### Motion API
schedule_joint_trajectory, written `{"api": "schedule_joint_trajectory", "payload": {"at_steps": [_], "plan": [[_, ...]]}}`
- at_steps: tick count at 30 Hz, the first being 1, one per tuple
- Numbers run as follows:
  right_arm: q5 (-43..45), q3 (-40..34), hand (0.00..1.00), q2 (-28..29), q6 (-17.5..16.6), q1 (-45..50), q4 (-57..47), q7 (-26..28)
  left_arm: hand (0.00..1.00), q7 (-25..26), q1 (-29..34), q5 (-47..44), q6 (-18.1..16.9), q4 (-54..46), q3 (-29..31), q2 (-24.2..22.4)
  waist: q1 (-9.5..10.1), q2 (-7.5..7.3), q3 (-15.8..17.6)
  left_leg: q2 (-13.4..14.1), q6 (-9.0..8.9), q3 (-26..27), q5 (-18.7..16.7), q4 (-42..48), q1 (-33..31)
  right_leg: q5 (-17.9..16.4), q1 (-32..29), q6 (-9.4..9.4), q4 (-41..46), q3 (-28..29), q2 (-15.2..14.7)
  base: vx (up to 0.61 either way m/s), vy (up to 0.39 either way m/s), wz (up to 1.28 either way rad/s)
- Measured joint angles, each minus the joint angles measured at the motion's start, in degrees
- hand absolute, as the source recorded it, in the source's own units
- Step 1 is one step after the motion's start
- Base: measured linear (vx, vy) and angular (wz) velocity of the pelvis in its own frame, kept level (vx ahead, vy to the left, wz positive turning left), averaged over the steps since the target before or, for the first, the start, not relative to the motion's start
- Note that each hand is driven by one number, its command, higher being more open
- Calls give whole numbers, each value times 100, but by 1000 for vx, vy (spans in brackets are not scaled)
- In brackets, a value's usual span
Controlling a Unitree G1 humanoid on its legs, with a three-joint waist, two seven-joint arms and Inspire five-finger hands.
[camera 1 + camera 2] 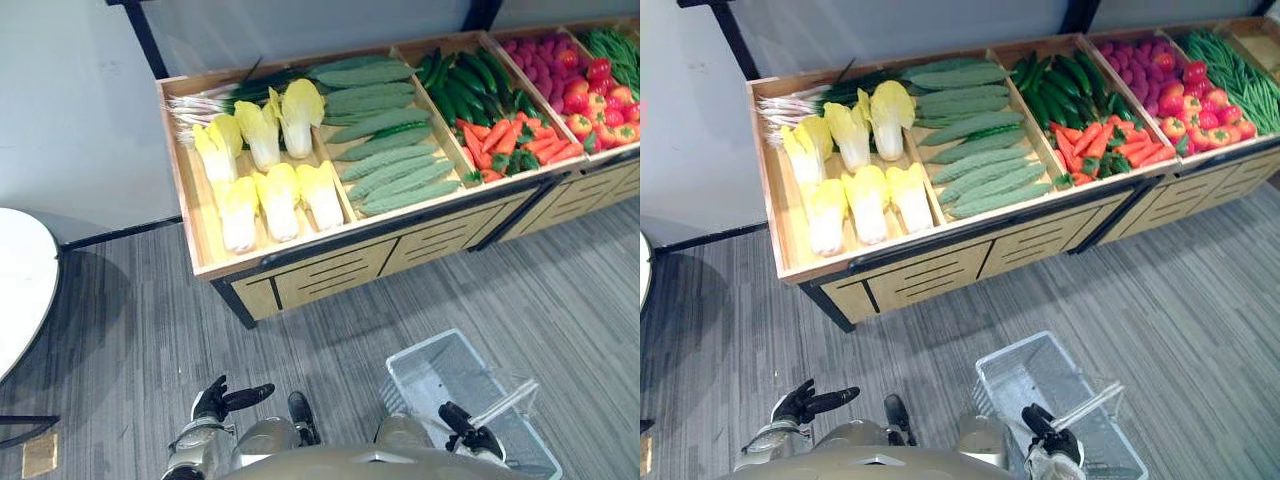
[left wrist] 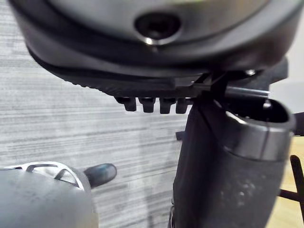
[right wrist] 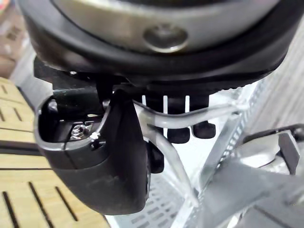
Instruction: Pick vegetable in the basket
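- Basket (image 1: 432,378) of pale see-through mesh, box-shaped, sits low at the robot's right over grey striped carpet (image 1: 130,330). Its clear bar handle (image 3: 190,116) passes through the right hand (image 1: 470,437).
- Dark fingers (image 3: 178,134) of the right hand are curled round that handle.
- Straight fingers and a thumb set apart mark the left hand (image 1: 222,402), which is spread above the carpet.
- Light wooden stand (image 1: 330,272) with slotted front panels is split into bins and stands well apart from the basket. The vegetables lie in these bins.
- Leftmost bin: 6 pale yellow-white cabbages (image 1: 278,200) in 2 rows of 3, with thin scallions (image 1: 200,103) behind them.
- Next bin: long, bumpy pale-green gourds (image 1: 385,150), which overlap too much to count.
- Then smooth dark cucumbers (image 1: 465,90) behind orange carrots (image 1: 510,140).
- Then purple-red tubers (image 1: 545,55) behind glossy tomatoes (image 1: 600,105), with green beans (image 1: 615,45) beyond.
- 1 white round table (image 1: 20,280) stands at the far left.
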Motion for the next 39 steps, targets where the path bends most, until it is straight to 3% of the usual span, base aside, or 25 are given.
{"api": "schedule_joint_trajectory", "payload": {"at_steps": [2,4,6,7,10,12,13,15,17,21,26,31,32,36,39], "plan": [[36,30,0,5,-18,16,-39,15,100,13,72,8,0,4,13,65,17,20,17,164,-96,-225,-208,290,91,-233,-165,-82,-288,205,135,225,-25,57],[108,80,0,19,-34,9,-79,42,100,12,90,8,-1,15,24,113,41,-3,7,238,-249,-513,-304,365,93,-214,-232,-79,-1698,853,423,216,-70,68],[109,75,0,27,-56,9,-80,51,100,11,123,8,-4,27,53,135,58,-56,-25,220,-368,-695,-385,475,10,-128,-205,11,-2496,1298,535,188,-144,66],[105,79,0,30,-61,-2,-78,73,100,12,128,9,-2,57,102,136,75,-124,-54,216,-473,-849,-481,658,-6,-54,-201,100,-2855,1411,518,238,-264,60],[103,204,0,83,5,-43,4,124,100,12,299,8,-1,58,143,204,176,-278,-122,200,-657,-941,-664,890,-31,430,-186,-151,-3115,1375,597,209,-315,37],[98,238,0,-1,23,-190,11,97,100,6,397,5,6,75,301,13,162,5,-187,500,-788,-1113,-805,1048,-127,536,-198,-351,-3095,1259,890,192,-348,23],[99,244,0,-37,21,-217,-2,97,100,5,422,5,6,78,334,-71,150,49,-186,588,-813,-1132,-816,1048,-176,541,-206,-375,-3142,1199,957,173,-249,5],[99,248,0,-165,43,-241,-12,85,100,2,425,-4,13,86,435,-319,143,334,-221,834,-988,-1219,-731,827,-173,577,-154,-451,-3322,1006,1191,196,-231,16],[99,246,0,-172,53,-221,46,64,100,12,418,-33,13,85,562,-367,119,366,-234,934,-1111,-1296,-609,516,-35,585,-24,-462,-3478,868,1308,180,-172,22],[101,238,0,-160,85,-167,227,-1,100,110,361,-862,-55,0,789,-432,28,300,-249,948,-1130,-1450,-438,98,223,612,280,-505,-3781,662,1355,128,-47,23],[104,238,0,62,97,-113,328,-89,100,617,358,-1970,-185,-330,1433,-450,11,63,-349,815,-1101,-1441,-416,30,248,733,493,-543,-4212,626,1262,68,56,5],[96,252,0,98,31,-78,353,-192,100,1261,308,-2313,-535,-1751,2619,-424,39,117,-392,802,-1057,-1454,-387,-84,330,804,613,-561,-4365,579,1266,12,11,4],[96,258,0,90,-8,-68,348,-225,100,1384,274,-2253,-575,-2002,2699,-400,46,113,-427,802,-1055,-1455,-385,-98,332,810,610,-567,-4367,576,1268,0,0,0],[79,433,0,-18,-81,-37,344,-296,100,1910,-119,-1791,-669,-2939,3022,-330,37,325,-530,806,-1028,-1446,-258,-293,343,976,592,-609,-4520,581,1303,-30,-3,-2],[-31,529,0,-11,-90,-35,303,-309,100,2198,-445,-1499,-685,-3601,2995,-86,11,326,-535,820,-1038,-1427,-187,-375,386,1036,592,-628,-4542,603,1326,-74,-14,-4]]}}
